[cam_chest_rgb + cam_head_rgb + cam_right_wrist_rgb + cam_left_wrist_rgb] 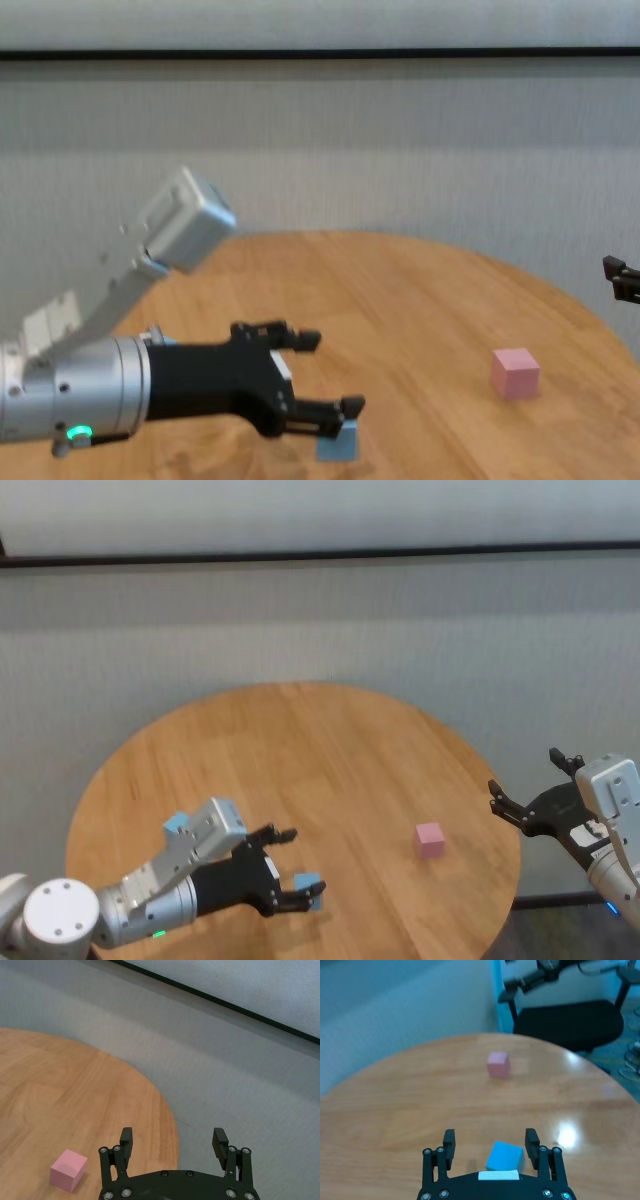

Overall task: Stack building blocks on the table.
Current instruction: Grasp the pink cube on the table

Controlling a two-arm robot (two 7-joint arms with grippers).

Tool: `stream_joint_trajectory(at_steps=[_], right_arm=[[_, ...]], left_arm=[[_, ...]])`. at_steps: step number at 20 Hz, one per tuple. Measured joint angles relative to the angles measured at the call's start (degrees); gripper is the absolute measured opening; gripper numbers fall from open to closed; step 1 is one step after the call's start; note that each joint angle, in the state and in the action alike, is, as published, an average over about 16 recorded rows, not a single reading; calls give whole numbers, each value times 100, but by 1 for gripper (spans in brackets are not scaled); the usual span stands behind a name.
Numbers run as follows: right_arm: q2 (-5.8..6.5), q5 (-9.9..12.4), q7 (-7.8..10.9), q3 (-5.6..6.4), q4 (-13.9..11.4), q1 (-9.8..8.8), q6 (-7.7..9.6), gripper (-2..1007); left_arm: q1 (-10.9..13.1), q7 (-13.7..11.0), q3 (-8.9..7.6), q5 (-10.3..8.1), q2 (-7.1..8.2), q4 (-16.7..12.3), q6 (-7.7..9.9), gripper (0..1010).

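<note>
The left gripper has its jaws spread, and a light blue block sits on the desk between them, nearer one finger than the other; whether either finger touches it cannot be told. In the head view this block lies by the lower finger of the left gripper, near the desk's near edge. Well beyond the jaws, toward the robot's right, a pale pink block rests alone on the wood. A second light blue block peeks out behind the left arm. The right gripper hovers off the desk's right edge, jaws spread wide around nothing, the pink block to its side.
</note>
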Motion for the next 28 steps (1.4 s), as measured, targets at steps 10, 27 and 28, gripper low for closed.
stream_joint_trajectory(at_steps=[10, 27, 28], right_arm=[[0, 0, 0, 0, 0, 0, 0, 1005], [142, 63, 205, 189, -182, -60, 37, 1005], [167, 98, 272, 220, -216, -68, 51, 1005]], left_arm=[[40, 115, -322, -248, 186, -349, 72, 1000], [-15, 114, -450, -247, 326, -237, -14, 1002], [-15, 115, -449, -247, 325, -237, -14, 1002]])
